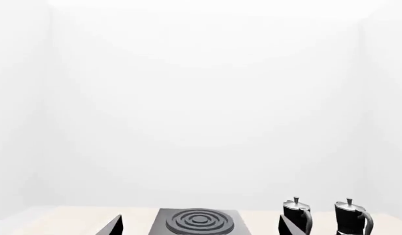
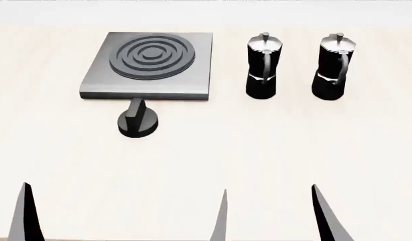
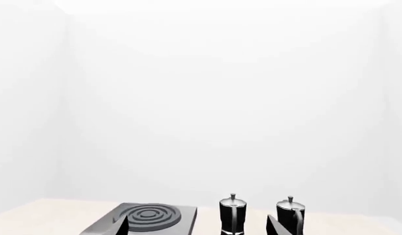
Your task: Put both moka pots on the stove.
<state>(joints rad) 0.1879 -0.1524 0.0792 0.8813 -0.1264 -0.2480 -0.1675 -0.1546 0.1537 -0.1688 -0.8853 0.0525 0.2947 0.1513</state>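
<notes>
Both moka pots (image 2: 264,66) (image 2: 336,67) are standing upright on the pale table (image 2: 259,150), just right of the stove (image 2: 148,65), off its ringed grey plate. Glossy, faceted black bodies, silvery lids. Left gripper (image 2: 124,213) and right gripper (image 2: 323,213) are waiting near the table's front edge; left jaws spread wide, empty; right jaws also spread wide, empty.

Light is bright, flat and even in all three views, with no visible source and the white walls nearly washed out. The pale table (image 2: 259,160) carries almost no cast shadows (only faint shading at the stove (image 2: 147,63) front edge). Small white highlights glint on the glossy moka pots (image 2: 263,66). Edges render crisp, with no blur, noise or bending toward the corners.
</notes>
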